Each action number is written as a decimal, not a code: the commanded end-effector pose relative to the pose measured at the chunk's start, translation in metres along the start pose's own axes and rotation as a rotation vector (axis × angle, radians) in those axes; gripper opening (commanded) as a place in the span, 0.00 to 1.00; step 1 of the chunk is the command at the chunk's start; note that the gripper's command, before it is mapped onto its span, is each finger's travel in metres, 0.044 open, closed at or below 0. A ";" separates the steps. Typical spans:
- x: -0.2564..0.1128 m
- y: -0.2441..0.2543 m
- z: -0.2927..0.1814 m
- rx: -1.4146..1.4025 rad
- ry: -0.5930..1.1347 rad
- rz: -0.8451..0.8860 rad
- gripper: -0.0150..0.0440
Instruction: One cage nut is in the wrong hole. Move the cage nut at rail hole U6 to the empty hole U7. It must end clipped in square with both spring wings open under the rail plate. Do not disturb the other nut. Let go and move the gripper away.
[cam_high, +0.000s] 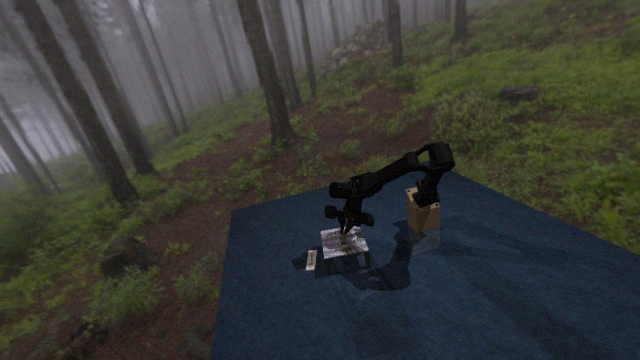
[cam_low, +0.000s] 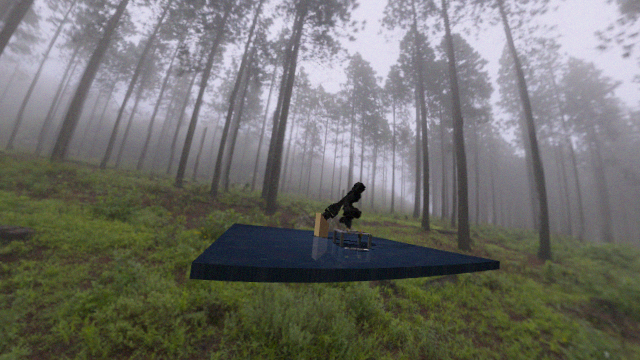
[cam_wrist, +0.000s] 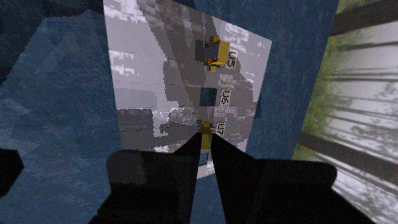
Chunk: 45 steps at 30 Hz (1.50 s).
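Seen from the wrist view, where the detail is best, one gripper (cam_high: 343, 233) (cam_low: 348, 226) (cam_wrist: 205, 136), mine: fingers nearly together, closed on one yellow cage nut (cam_wrist: 205, 139), which sits at the label U7, just below the centre of the frame. Whether its wings are open under the plate I cannot tell.

Item: one square hole (cam_wrist: 208, 97) beside the label U6, near the middle of the frame, with blue showing through it. Item: one other yellow nut (cam_wrist: 220, 55) beside the label U5, upper middle of the frame, apart from my fingers.

Item: one metal plate (cam_high: 331, 243) (cam_low: 356, 232) (cam_wrist: 142, 75), pale and mottled with shadow. The top and exterior views give its legs, which the wrist view does not; the exterior view is too small to tell the nuts.

Item: one pale tag (cam_high: 311, 260), dark marks on it, left of the plate in the top view; I cannot pick it out in the wrist view. Item: one tan block (cam_high: 423, 220) (cam_low: 321, 225) under my arm's base, right of the plate in the top view, left of it in the exterior.

Surface: one dark blue slab (cam_high: 280, 310) (cam_low: 300, 260) (cam_wrist: 55, 115), shadowed near the plate. Surroundings: misty forest, tall trunks, green undergrowth, brown ground in patches.
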<state>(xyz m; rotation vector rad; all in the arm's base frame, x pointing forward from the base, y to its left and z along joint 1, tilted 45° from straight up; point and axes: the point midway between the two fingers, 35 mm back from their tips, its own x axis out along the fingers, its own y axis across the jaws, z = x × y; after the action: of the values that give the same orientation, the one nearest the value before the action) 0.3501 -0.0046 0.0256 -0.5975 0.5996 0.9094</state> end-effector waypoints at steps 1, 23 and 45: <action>0.000 0.001 -0.001 0.004 0.003 -0.003 0.30; 0.000 0.003 -0.001 0.005 0.003 -0.026 0.30; 0.000 0.005 -0.001 0.006 0.004 -0.051 0.30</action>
<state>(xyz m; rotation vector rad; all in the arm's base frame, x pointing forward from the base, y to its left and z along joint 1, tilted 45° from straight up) 0.3466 -0.0028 0.0254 -0.6087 0.5841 0.8662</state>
